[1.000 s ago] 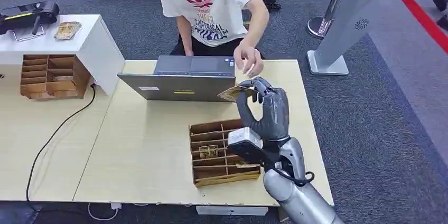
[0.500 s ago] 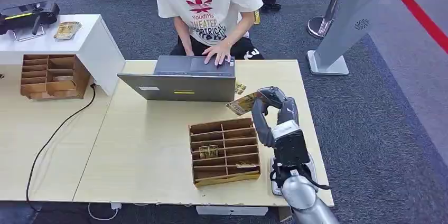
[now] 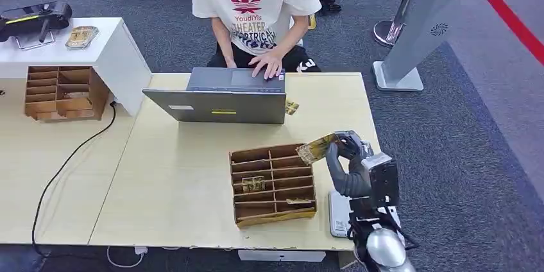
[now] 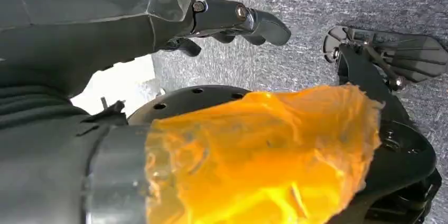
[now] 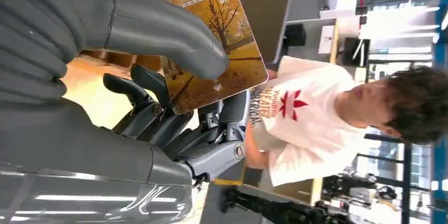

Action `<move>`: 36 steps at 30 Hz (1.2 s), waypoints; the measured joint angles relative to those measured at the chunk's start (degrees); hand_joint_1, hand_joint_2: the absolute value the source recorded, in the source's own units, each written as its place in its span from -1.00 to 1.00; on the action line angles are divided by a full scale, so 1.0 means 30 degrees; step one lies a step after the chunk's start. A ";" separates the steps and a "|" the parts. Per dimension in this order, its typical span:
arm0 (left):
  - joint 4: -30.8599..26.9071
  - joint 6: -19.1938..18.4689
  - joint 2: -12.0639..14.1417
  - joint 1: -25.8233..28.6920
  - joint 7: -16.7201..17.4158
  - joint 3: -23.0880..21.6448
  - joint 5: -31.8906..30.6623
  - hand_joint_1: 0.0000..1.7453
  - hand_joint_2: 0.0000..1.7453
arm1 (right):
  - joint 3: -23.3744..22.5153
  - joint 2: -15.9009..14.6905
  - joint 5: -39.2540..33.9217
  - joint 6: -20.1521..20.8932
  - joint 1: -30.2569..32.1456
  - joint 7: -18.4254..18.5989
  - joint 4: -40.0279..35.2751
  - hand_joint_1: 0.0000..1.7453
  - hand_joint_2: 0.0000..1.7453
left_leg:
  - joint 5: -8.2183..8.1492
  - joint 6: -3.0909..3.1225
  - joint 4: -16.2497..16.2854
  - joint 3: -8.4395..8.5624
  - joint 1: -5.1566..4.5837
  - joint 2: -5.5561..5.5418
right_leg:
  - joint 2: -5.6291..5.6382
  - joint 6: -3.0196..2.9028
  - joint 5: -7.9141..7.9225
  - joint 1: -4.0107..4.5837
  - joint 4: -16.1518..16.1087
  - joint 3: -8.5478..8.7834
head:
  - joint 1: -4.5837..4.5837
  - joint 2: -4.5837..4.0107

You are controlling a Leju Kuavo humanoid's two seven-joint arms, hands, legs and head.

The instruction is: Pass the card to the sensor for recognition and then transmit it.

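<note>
Your right hand [image 3: 349, 156] was raised over the right part of the counter [image 3: 179, 176], its thumb and fingers pinching the card [image 3: 315, 149] by one end; the right wrist view showed the thick thumb [image 5: 164, 26] pressed on the printed face of the card [image 5: 214, 39], with the darker fingers [image 5: 153, 108] behind it. The card, bearing an autumn-tree picture, was tilted and stood above the upper right corner of the wooden organizer [image 3: 272, 183], not touching it. Your left hand [image 4: 232, 20] hung over grey carpet with its fingers extended and nothing between them. The organizer lay flat on the counter, divided into rows of slots; you could see one card-like item [image 3: 253, 183] in a middle slot and another [image 3: 296, 201] in a lower right slot. A white flat device [image 3: 338, 214] lay on the counter just beside the organizer, under your right forearm. A person [image 3: 256, 2] sat behind the laptop [image 3: 218, 95], one hand on its keyboard. A second organizer [image 3: 61, 92] stood on the neighbouring counter to the left, its contents too small to tell.
</note>
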 joint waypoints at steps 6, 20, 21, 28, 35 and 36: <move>0.0000 0.0007 0.0007 0.0015 0.0000 0.0124 0.0182 -1.00 -1.00 | -0.0955 -0.0160 0.0153 -0.0168 0.1041 0.0131 0.0007 1.00 1.00 | -0.0007 0.0006 0.0000 0.0000 0.0001 0.0000 | -0.0001 0.0000 -0.0001 0.0000 -0.0001 0.0000 | 0.0000 0.0000; 0.0000 0.0015 0.0109 0.0076 0.0007 0.0452 0.0408 -1.00 -1.00 | -0.3475 -0.0451 0.2784 -0.0437 0.2875 0.1268 0.0970 1.00 1.00 | -0.0014 0.0004 0.0000 0.0001 0.0000 0.0005 | 0.0003 0.0002 -0.0003 0.0000 -0.0003 0.0000 | 0.0000 0.0000; 0.0000 0.0015 0.0117 0.0080 0.0015 0.0459 0.0415 -1.00 -1.00 | -0.3570 -0.0451 0.2893 -0.0437 0.2909 0.1334 0.1086 1.00 1.00 | -0.0014 0.0004 0.0000 0.0001 0.0000 0.0004 | 0.0003 0.0002 -0.0003 0.0000 -0.0003 0.0000 | -0.0007 0.0000; 0.0000 0.0029 0.0146 0.0111 0.0022 0.0554 0.0466 -1.00 -1.00 | -0.3744 -0.0451 0.3863 -0.0415 0.2950 0.1647 0.1822 1.00 1.00 | -0.0013 0.0003 -0.0001 0.0000 0.0001 0.0003 | 0.0003 0.0002 -0.0003 0.0000 -0.0003 0.0000 | -0.0007 0.0000; 0.0000 0.0000 0.0146 0.0114 0.0029 0.0561 0.0488 -1.00 -1.00 | -0.3744 -0.0481 0.5210 -0.0415 0.2757 0.2310 0.2580 1.00 1.00 | -0.0013 0.0003 -0.0001 -0.0001 -0.0001 0.0004 | 0.0003 0.0002 -0.0003 0.0000 -0.0003 0.0001 | 0.0000 0.0000; 0.0000 0.0000 0.0146 0.0116 0.0029 0.0561 0.0488 -1.00 -1.00 | -0.3744 -0.0488 0.5268 -0.0423 0.2732 0.2368 0.2696 1.00 1.00 | -0.0013 0.0003 -0.0001 -0.0001 -0.0001 0.0003 | 0.0003 0.0002 -0.0003 0.0000 -0.0003 0.0001 | 0.0000 0.0000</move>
